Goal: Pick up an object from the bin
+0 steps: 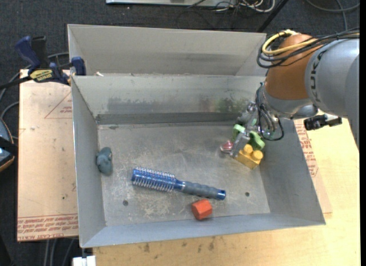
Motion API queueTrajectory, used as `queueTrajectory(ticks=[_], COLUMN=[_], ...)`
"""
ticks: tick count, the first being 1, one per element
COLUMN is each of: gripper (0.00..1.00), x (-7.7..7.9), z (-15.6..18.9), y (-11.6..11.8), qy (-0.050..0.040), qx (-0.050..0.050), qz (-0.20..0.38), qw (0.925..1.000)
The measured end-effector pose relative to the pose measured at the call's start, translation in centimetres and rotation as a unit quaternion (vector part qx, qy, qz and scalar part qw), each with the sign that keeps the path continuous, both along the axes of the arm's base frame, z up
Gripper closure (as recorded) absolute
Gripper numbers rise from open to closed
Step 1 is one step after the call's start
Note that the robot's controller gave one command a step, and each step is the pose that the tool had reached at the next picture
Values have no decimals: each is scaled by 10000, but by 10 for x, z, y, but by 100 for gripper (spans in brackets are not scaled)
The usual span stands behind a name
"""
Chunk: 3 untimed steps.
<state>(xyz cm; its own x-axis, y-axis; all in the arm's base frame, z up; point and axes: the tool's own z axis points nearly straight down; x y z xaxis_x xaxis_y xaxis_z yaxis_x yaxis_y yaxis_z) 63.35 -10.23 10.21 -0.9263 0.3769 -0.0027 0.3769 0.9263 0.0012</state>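
My gripper [252,120] hangs low at the bin's right side, just under the orange cover. Directly below it lies a green piece [251,137], which rests on or against a yellow toy brick [250,156]. I cannot tell whether the gripper touches the green piece. A small pink thing [227,145] lies just left of the brick.
A blue hairbrush [171,183] with a dark handle lies across the middle of the bin floor. A red block [201,209] sits near the front wall, and a grey-blue lump [104,161] lies at the left wall. The arm enters from the right.
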Motion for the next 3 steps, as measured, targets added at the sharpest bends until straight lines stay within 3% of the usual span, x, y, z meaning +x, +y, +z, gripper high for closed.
queueTrajectory(ticks=[1, 2, 3], gripper=[0, 0, 0], x=[14, -14, -42], z=[-2, -28, -25], y=[16, -16, -26], qy=[-3, -13, -64], qx=[9, 31, 96], qz=[-1292, -2350, -2494], qw=[9916, 9720, 9683])
